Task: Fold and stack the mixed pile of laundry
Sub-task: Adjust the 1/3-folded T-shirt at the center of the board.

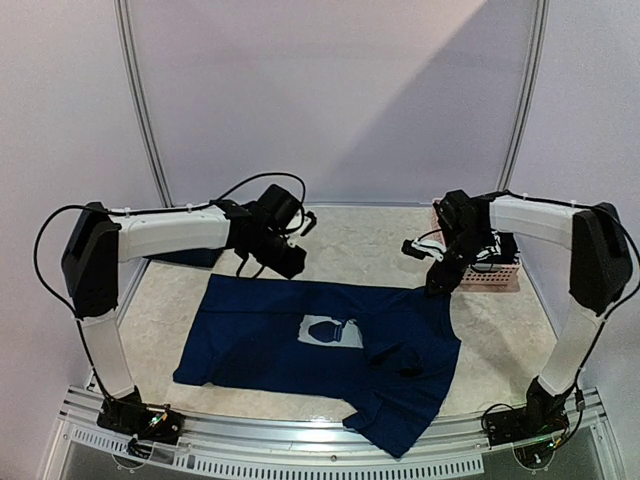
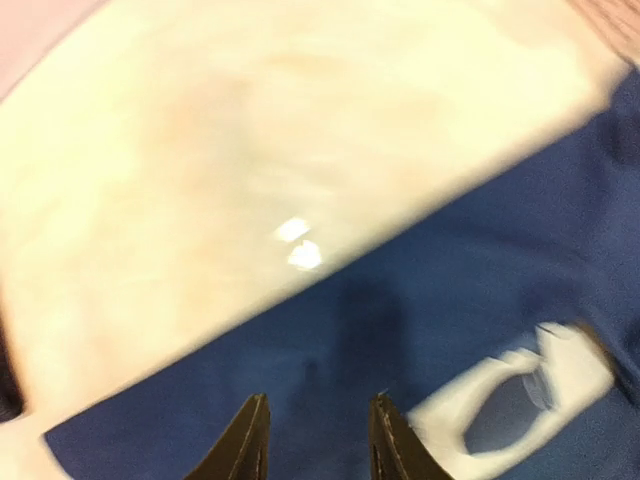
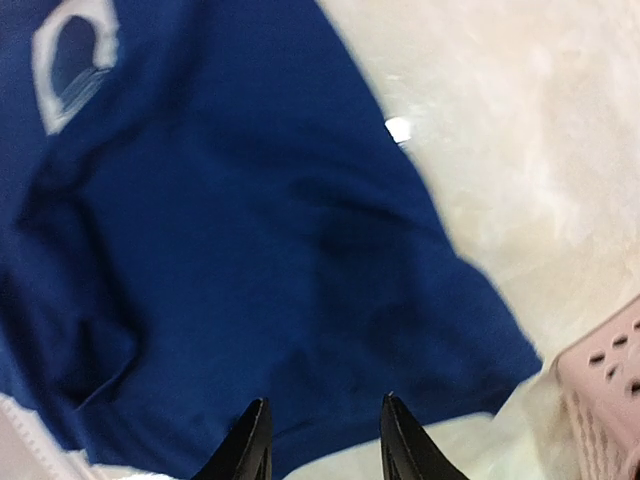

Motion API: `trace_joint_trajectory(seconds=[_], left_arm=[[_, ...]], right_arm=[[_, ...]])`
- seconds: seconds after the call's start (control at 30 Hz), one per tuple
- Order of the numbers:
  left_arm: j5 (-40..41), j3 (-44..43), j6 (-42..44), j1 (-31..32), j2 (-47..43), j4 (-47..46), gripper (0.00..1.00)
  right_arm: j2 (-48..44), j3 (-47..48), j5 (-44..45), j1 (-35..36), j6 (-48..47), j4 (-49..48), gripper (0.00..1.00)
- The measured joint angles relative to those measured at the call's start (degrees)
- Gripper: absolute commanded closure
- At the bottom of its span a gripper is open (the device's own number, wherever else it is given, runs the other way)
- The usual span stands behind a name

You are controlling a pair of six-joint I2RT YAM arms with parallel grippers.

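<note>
Navy T-shirt (image 1: 270,345) lies spread on the tabletop (image 1: 150,310). The left gripper (image 1: 292,265) and right gripper (image 1: 436,287) hover half-open and empty above its far edge. The first fold likely needs 2 fresh edge grips.

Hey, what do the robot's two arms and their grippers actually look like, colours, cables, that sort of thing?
The left arm and right arm match: white tubular links joined by bulky black joint housings, on black bases. Thin black cables loop along them. The left gripper and right gripper each have two dark fingers tapering to points. No markings are legible.
</note>
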State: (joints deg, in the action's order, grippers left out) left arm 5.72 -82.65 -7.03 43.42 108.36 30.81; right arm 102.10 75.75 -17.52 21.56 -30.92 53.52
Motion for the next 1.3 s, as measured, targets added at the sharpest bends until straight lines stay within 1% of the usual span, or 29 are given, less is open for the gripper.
trace_joint_trajectory(seconds=[0.1,0.23,0.33,0.53,0.83,1.0,1.13,1.3], left_arm=[[1.9,-1.3,-2.0,-3.9,1.7,0.7,0.67],[2.6,-1.6,-4.8,-7.1,5.1,2.1,0.67],[3.0,-0.2,-7.2,-8.7,7.4,3.1,0.68],[3.4,5.1,-12.2,-12.4,8.0,4.3,0.69],[5.1,10.0,-15.8,-13.1,5.3,1.3,0.69],[5.8,12.7,-16.7,-13.2,3.6,-0.2,0.68],[6.7,12.8,-16.8,-13.4,3.3,0.2,0.68],[8.5,11.5,-16.1,-15.6,3.3,3.1,0.67]], right_arm=[[5.8,1.9,2.3,-0.9,0.9,-3.6,0.64],[9.8,3.2,5.2,-2.7,1.6,-7.4,0.65],[11.1,3.2,6.7,-4.0,2.0,-8.2,0.65],[11.5,1.9,10.5,-4.4,2.2,-9.3,0.65],[10.5,0.0,13.8,-4.4,4.1,-9.4,0.65],[10.6,0.3,13.9,-4.3,5.3,-8.7,0.65],[12.9,3.9,15.3,-3.4,6.5,-6.2,0.64],[18.6,13.0,16.5,-2.0,8.2,-3.3,0.65]])
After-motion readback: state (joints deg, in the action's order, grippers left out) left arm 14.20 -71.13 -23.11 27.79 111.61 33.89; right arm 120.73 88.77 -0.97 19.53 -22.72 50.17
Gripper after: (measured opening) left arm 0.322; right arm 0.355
